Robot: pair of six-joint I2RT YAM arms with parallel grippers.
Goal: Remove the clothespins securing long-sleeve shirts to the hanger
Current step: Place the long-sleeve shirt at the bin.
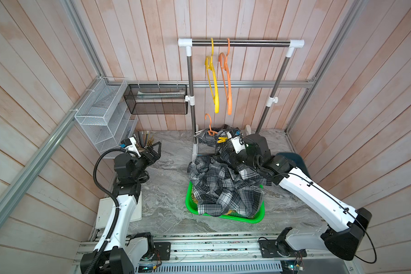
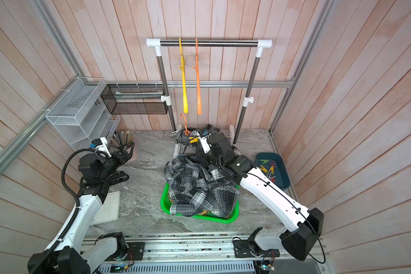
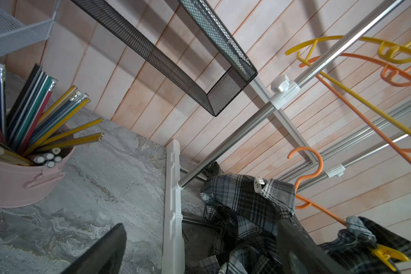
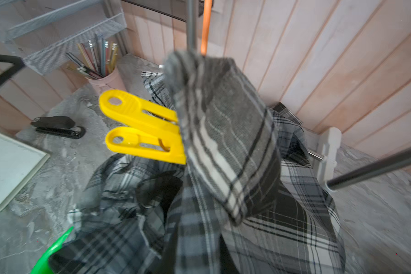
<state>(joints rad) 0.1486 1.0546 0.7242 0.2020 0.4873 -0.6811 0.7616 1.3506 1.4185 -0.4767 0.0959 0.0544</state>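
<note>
Tabletop [image 1: 166, 201] of grey marble pattern, with two robot arms mounted at its near edge. Nearest, a green basket [image 1: 247, 219] holds a heap of grey plaid shirts [image 1: 223, 187] spilling over its rim. Farther back on the left, the left gripper [image 1: 157, 145] hangs released, fingers spread wide, beside a pink cup of pencils [image 3: 22, 185]. To the right, a teal tray [image 2: 282, 183] holds loose clothespins [image 2: 268, 169]. Beyond the basket, the right gripper [image 1: 228, 138] is buried in a grey plaid shirt [image 4: 223, 132], gripping it. A yellow clothespin [image 4: 142, 128] clamps that shirt, which drapes on an orange hanger [image 1: 209, 124] at the foot of the rack [image 1: 240, 43]. Two bare hangers [image 1: 213, 80] hang from its rail.
</note>
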